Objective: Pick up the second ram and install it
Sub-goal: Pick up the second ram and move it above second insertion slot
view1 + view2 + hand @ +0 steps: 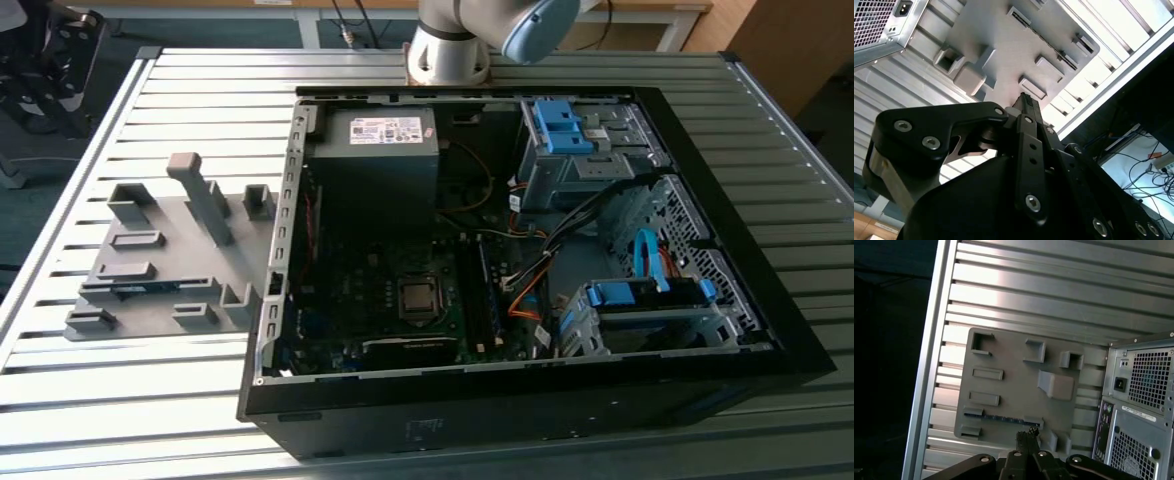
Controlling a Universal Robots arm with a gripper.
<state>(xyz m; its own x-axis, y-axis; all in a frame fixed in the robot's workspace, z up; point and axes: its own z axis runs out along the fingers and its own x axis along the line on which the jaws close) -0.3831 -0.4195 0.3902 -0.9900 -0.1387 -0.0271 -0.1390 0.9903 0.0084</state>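
Note:
The second ram [1003, 417] lies on edge as a thin dark strip between two low blocks of the grey holder plate [1014, 375], near the plate's edge. In the exterior view the ram [134, 288] shows as a bluish line on the holder plate [160, 250], to the left of the open computer case [534, 390]. My gripper [1027, 434] hangs high above the plate with its fingers pressed together and nothing between them. In the second wrist view the gripper [1024, 99] points down at the plate [1004, 45].
The case lies open on a slatted metal table [160, 90], its motherboard [400, 300], power supply [380, 135] and blue drive cages [641, 295] exposed. The arm's base [447, 55] stands behind the case. Upright grey blocks [200, 195] rise from the holder plate.

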